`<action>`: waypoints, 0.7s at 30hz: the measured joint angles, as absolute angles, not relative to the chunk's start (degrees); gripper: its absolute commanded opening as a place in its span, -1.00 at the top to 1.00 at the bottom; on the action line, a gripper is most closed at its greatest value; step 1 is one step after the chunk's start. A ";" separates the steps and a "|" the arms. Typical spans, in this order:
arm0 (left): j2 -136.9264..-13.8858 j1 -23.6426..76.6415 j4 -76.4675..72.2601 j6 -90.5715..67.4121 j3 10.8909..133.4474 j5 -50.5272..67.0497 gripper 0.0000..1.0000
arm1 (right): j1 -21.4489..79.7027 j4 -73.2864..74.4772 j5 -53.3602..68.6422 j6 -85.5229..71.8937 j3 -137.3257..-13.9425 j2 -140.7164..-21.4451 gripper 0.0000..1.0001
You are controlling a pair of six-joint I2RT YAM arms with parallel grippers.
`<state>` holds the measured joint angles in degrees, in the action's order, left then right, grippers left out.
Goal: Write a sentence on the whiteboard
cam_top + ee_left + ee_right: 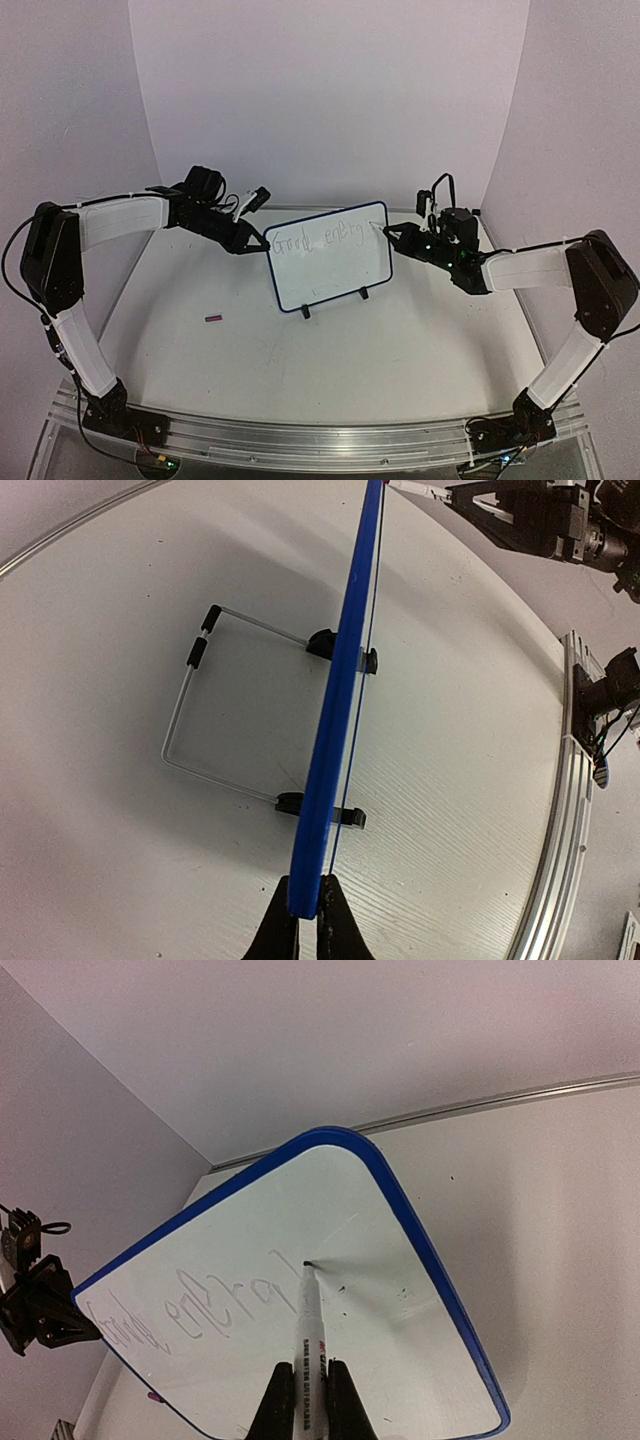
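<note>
While the whiteboard (328,257) stood upright near the middle of the surface (400,350), tilted back on its feet, both arms met it from opposite sides. At its 9 o'clock edge the left end effector (305,900) was clamped shut on the blue frame. At about 2 o'clock the right end effector (310,1380) was closed around a marker (311,1335), whose tip touched the board face just past the last letter of the sentence (320,240).

Toward 6 o'clock, bare surface ran from the board to the metal rail (320,440) at the near edge. At 12 o'clock the back wall rose a little way behind the board, and side walls closed in at 9 and 3 o'clock.

Counted: two arms, two end effectors, one whiteboard, two black feet (347,818), one wire stand (197,652) behind the board, one marker, and one small dark-and-pink object (213,318) lying at the board's 8 o'clock.

Only one faint line of writing could be made out, reading roughly "Good energy". From the left wrist the board showed edge-on, its face hidden and its top cut off by the frame. From the right wrist the writing appeared right way up, slanting and the board's near corner was cut off. The small object was too small to identify.
</note>
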<state>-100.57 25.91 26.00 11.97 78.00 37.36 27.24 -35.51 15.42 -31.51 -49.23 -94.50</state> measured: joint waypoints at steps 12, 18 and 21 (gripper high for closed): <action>-100.57 25.93 26.00 11.97 78.00 37.36 1.00 | 27.11 -35.90 15.03 -31.59 -48.14 -94.50 1.00; -100.57 25.93 26.00 11.97 78.00 37.36 1.00 | 26.98 -35.83 14.63 -31.66 -46.74 -94.50 1.00; -100.57 25.93 26.00 11.97 78.00 37.36 1.00 | 26.96 -35.83 14.63 -31.70 -46.74 -94.50 1.00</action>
